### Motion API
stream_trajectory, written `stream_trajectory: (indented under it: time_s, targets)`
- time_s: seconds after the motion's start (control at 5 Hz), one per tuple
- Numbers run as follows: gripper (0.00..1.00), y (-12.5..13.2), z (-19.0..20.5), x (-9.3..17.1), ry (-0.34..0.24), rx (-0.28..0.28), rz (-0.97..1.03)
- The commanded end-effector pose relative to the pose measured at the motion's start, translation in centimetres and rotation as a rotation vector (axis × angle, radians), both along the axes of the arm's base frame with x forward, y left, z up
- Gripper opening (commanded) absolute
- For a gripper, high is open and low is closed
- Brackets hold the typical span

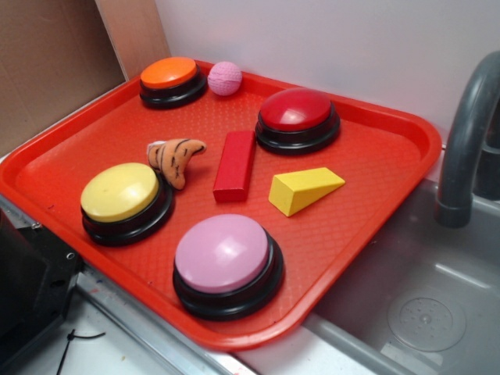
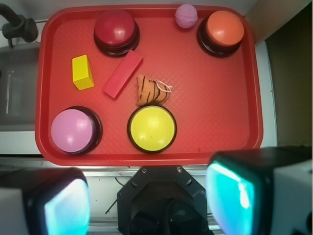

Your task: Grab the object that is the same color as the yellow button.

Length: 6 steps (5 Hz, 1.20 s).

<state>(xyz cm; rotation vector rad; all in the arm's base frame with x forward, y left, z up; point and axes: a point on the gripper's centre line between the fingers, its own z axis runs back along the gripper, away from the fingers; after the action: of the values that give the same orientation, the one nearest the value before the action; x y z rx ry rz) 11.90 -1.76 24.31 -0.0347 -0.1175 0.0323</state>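
The yellow wedge block [image 1: 303, 189] lies on the red tray [image 1: 367, 211], right of a red rectangular block [image 1: 234, 165]; from above it shows at the tray's left [image 2: 82, 72]. The yellow button [image 1: 121, 193] sits near the tray's front left edge, and in the wrist view [image 2: 152, 128] it is nearest the camera. My gripper [image 2: 149, 198] hangs high above and off the tray's near edge, open, its two fingers [image 2: 66, 208] wide apart with nothing between them. It is outside the exterior view.
On the tray also stand a pink button [image 1: 223, 254], a dark red button [image 1: 296, 110], an orange button [image 1: 169, 74], a pink ball [image 1: 225, 78] and a striped plush toy [image 1: 176, 158]. A grey faucet [image 1: 465, 148] and sink basin [image 1: 422, 312] are at the right. The robot base [image 2: 164, 200] is below.
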Motion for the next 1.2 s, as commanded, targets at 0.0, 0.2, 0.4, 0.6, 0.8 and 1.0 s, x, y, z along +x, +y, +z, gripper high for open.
stream_trajectory:
  time_s: [0.0, 0.2, 0.4, 0.6, 0.8, 1.0]
  targets:
    - [1.00, 0.0, 0.0, 0.0, 0.000, 0.000, 0.000]
    - [1.00, -1.1, -1.9, 2.7, -0.006, 0.057, -0.084]
    - [1.00, -2.4, -3.7, 4.9, -0.035, 0.062, -0.155]
    - [1.00, -4.6, -6.3, 7.3, -0.044, 0.069, -0.226]
    - [1.00, -6.0, -9.6, 9.2, -0.083, 0.018, -0.196]
    - [1.00, -7.0, -12.5, 10.8, -0.091, -0.022, -0.185]
